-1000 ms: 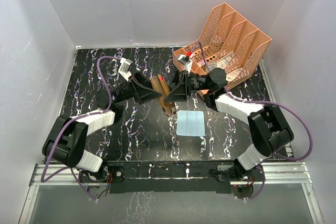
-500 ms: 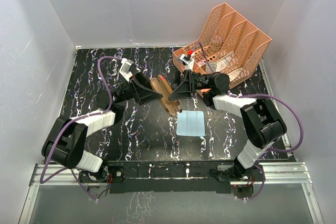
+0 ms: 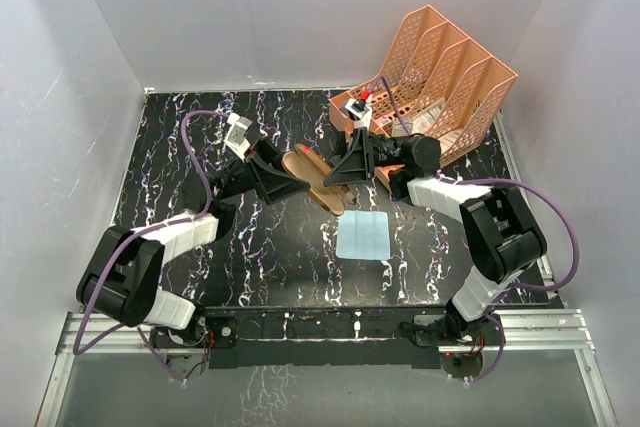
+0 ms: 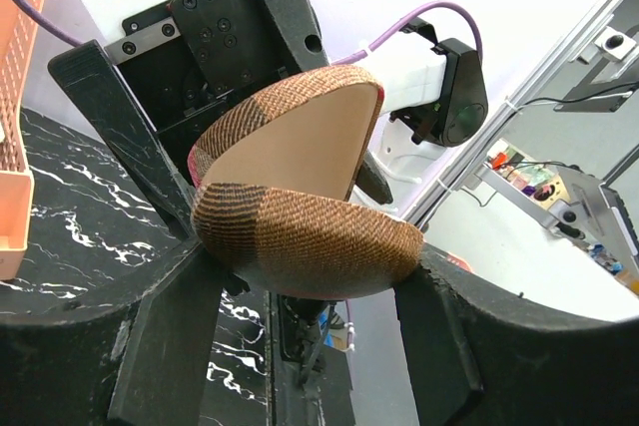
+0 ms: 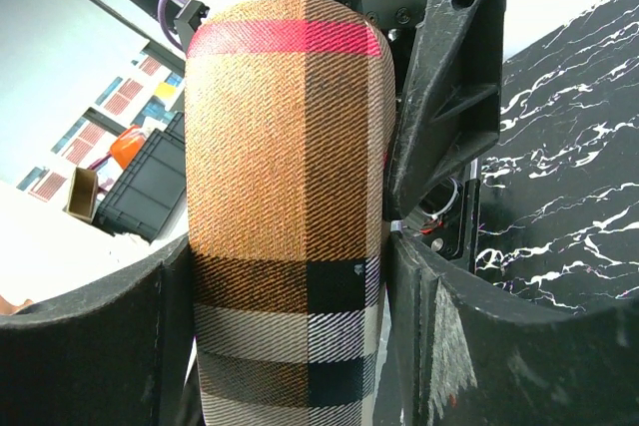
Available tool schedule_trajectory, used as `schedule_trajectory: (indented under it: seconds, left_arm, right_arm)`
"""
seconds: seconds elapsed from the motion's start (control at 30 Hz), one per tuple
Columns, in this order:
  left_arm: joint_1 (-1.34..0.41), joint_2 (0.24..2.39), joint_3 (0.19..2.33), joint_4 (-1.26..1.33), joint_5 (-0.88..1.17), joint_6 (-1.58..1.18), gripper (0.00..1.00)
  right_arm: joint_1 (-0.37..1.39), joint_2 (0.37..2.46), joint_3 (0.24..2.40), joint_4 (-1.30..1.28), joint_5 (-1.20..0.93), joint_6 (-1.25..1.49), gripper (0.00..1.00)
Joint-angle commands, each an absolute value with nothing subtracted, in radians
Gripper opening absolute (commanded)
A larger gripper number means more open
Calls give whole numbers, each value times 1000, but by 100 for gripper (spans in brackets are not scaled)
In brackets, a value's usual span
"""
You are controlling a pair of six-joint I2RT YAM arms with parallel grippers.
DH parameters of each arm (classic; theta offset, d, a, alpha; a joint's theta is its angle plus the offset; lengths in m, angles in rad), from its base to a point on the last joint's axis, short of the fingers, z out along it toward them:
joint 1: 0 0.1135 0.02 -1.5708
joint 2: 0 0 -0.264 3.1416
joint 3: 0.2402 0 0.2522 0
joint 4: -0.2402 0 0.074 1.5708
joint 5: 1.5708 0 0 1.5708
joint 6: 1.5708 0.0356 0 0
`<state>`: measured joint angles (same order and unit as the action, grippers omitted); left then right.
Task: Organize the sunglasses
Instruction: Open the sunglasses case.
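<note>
Plaid case (image 3: pixel 316 181), lid ajar.
Your left gripper (image 3: pixel 297 184) and right gripper (image 3: pixel 336 178) each clamp it between their fingers.

- Left arm (image 3: pixel 170 237): based at the left of the near edge of the bench (image 3: pixel 170 147). The elbow is bent and the forearm reaches toward the middle.
- Left pincer (image 3: pixel 293 181): level, pointing right, fingers clamped on either side of a plaid case (image 3: pixel 312 173).
- Right arm (image 3: pixel 480 212): based at the right of the near edge, folded, with the forearm reaching left.
- Right pincer (image 3: pixel 338 173): pointing left, facing the left pincer, fingers clamped across the same case.
</note>
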<state>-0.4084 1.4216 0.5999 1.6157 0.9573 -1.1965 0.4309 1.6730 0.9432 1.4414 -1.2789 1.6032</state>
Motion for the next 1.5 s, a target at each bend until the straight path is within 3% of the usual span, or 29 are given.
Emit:
schedule_trajectory:
  seconds: [0.0, 1.47]
  left_arm:
    - [-405, 1384, 546, 1573, 1117, -1104, 16]
    - [-524, 1400, 504, 1145, 1036, -759, 14]
  right_arm:
    - [363, 1600, 1049, 1815, -1105, 1658, 0]
    - [328, 1591, 1122, 1815, -1078, 1699, 0]
